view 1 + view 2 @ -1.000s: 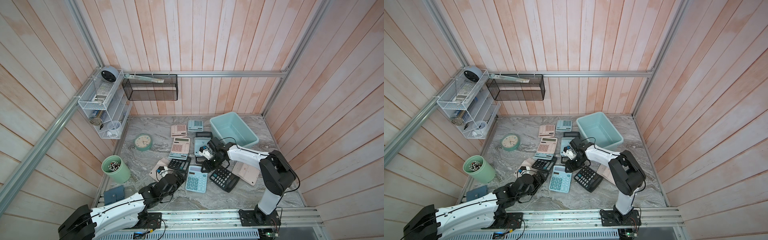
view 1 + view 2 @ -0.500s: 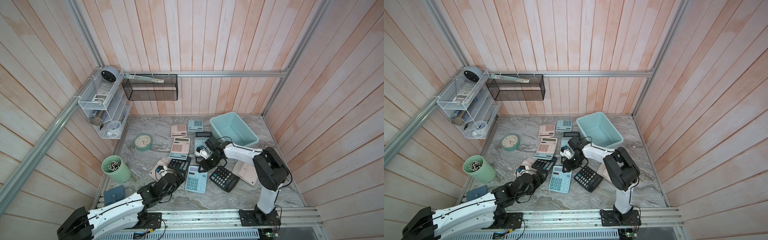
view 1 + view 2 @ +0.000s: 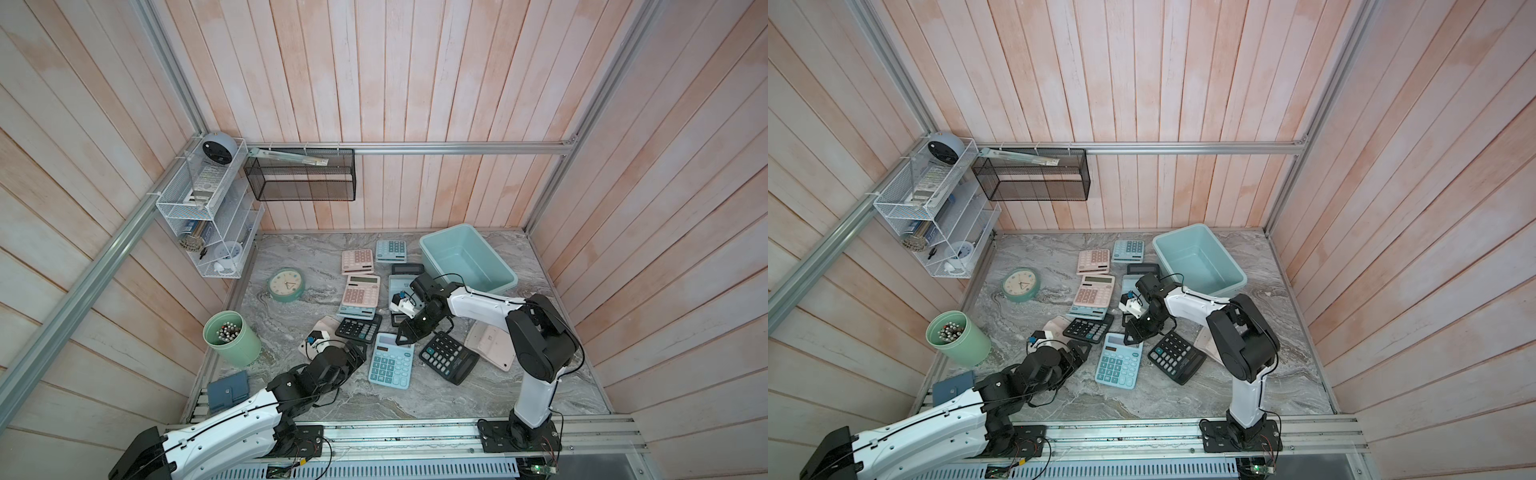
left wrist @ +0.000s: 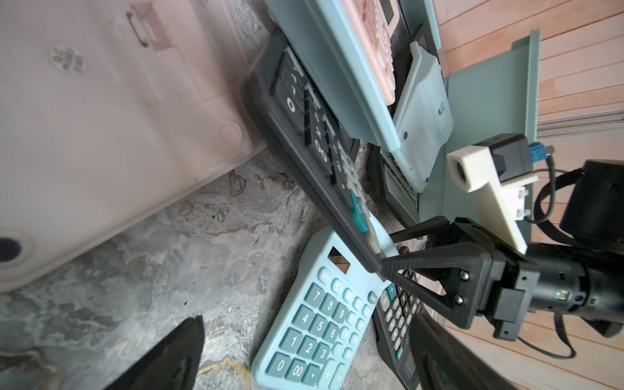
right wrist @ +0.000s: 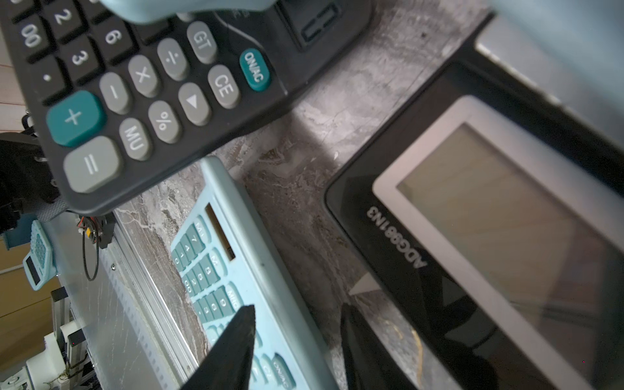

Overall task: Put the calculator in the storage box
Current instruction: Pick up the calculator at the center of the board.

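Right wrist — pale-blue calculator (image 5: 243, 280), teal keys, lying flat

My right arm (image 3: 478, 301) hides most of the pale blue calculator (image 3: 398, 286) under it. On the right wrist cam the black big-screen calculator (image 5: 489, 236) runs off-frame. What's in the pen cup (image 3: 239, 353) is too tiny to tell.

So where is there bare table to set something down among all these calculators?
Bare table lies between the clock and the green pen cup, along the front between the light blue calculator and the rail, and between the storage box, itself empty, and the wall. The middle is crowded: calculators overlap around the large pink calculator.
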